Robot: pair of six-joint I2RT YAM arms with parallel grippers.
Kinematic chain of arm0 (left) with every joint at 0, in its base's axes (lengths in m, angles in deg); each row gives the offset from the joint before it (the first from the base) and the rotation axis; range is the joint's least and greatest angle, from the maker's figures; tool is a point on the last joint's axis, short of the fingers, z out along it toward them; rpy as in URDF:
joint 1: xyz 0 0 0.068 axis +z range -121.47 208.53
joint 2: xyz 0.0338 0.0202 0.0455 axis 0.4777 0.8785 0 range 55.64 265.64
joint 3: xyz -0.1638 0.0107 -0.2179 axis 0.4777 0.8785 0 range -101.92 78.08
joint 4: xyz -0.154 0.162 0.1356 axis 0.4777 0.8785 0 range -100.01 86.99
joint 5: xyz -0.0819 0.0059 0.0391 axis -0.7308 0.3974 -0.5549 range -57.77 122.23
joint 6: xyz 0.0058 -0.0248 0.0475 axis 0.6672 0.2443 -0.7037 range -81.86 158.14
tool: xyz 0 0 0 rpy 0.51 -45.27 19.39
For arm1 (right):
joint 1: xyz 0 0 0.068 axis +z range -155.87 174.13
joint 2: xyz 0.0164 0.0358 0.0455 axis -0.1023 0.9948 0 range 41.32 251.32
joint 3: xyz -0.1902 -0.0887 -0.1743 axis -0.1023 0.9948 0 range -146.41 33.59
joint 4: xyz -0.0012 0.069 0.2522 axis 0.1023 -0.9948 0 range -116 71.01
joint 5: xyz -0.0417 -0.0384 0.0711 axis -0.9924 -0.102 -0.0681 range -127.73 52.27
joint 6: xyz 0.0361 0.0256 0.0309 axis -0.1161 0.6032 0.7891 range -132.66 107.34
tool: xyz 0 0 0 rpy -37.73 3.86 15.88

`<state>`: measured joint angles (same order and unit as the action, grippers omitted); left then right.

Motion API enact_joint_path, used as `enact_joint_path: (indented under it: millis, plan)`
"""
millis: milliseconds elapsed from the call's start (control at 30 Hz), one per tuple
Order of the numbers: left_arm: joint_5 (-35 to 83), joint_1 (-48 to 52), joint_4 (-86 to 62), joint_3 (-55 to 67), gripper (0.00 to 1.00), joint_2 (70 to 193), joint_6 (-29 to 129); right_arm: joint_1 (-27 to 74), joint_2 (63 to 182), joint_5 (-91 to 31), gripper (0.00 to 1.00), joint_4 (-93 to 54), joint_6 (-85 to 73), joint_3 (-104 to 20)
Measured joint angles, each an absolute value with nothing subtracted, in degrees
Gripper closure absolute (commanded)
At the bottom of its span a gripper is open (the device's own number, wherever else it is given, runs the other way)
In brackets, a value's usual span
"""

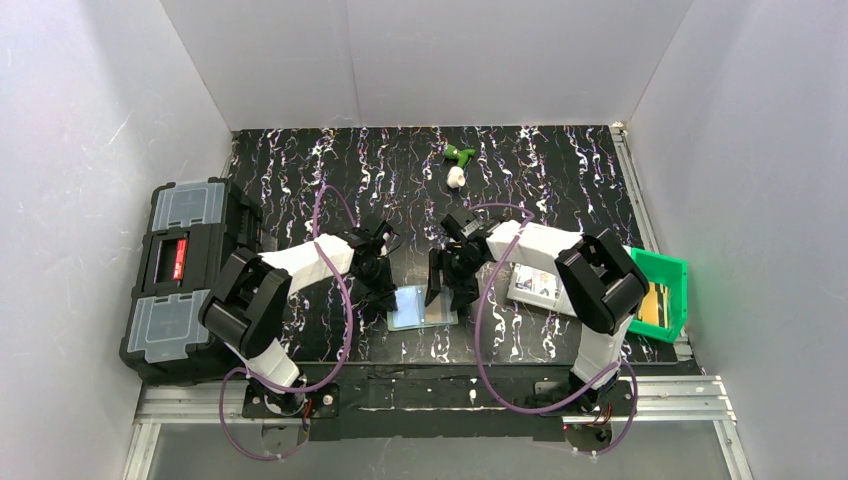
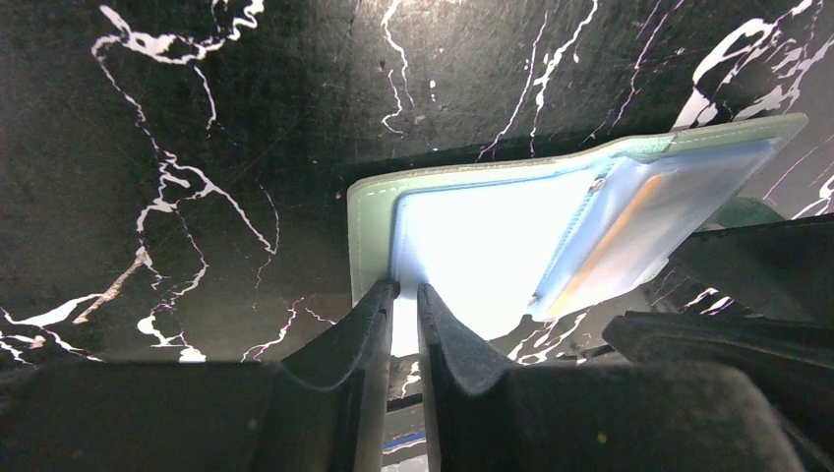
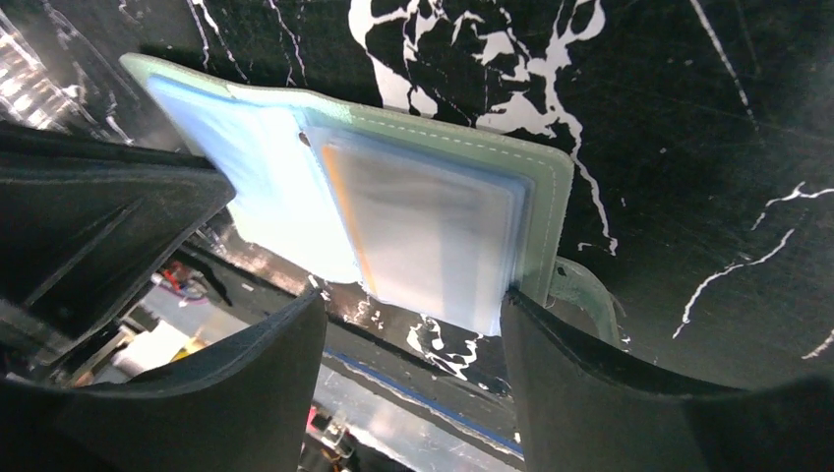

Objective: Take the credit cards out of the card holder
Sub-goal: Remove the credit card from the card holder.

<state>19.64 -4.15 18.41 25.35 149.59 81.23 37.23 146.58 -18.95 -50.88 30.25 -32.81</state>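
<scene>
The pale green, soft folding card holder [image 1: 425, 305] [image 2: 472, 246] [image 3: 443, 226] lies open flat, well right of the big black toolbox [image 1: 185, 265]. The left gripper [image 1: 385, 295] [image 2: 403, 290] has its jaws pinched on the toolbox-side leaf, probably to anchor it. The right gripper [image 1: 450, 290] [image 3: 413, 295] has its jaws apart, astride the far leaf, where the credit cards [image 2: 629, 226] [image 3: 423, 226] sit pocketed.

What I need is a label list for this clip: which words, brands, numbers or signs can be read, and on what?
No text can be read in any view.
Red label on the black toolbox: too small to read.
Pale printed item beside the green bin: marks too small to read.
Card in the card holder: blurred behind its clear sleeve, nothing legible.
</scene>
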Motion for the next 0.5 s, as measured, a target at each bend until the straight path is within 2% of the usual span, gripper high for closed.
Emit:
enact_joint_path:
  millis: [300, 500]
  plan:
    - [19.65, -4.02, 18.63, 25.31, 0.88, 149.72, 81.25, 33.28, 143.88, -8.84, 0.25, -39.98, 34.82, -24.91]
    - [19.65, -4.02, 18.74, 25.22, 0.89, 149.79, 81.25, 33.24, 143.11, -6.58, 0.25, -35.17, 36.99, -22.95]
